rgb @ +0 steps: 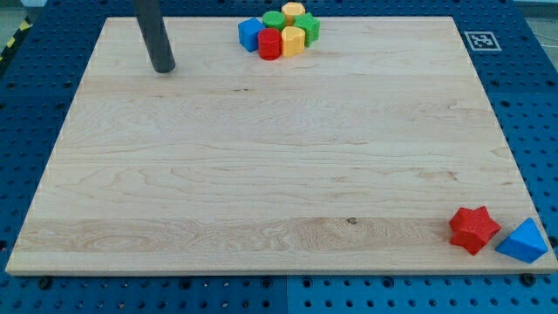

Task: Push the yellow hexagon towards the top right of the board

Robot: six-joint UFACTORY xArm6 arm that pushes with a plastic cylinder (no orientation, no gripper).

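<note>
A yellow hexagon (292, 40) sits in a tight cluster near the view's top centre. It touches a green block on its left and a green star (308, 26) on its lower right. A second yellow block (293, 10), a red block and a blue cube (251, 33) belong to the same cluster. My tip (163, 69) rests on the wooden board (261, 166) near the view's top left, well to the left of the cluster and apart from every block.
A red star (473, 229) and a blue triangle (523, 242) lie at the board's bottom right corner. A black-and-white marker (480, 39) is at the top right corner. Blue perforated table surrounds the board.
</note>
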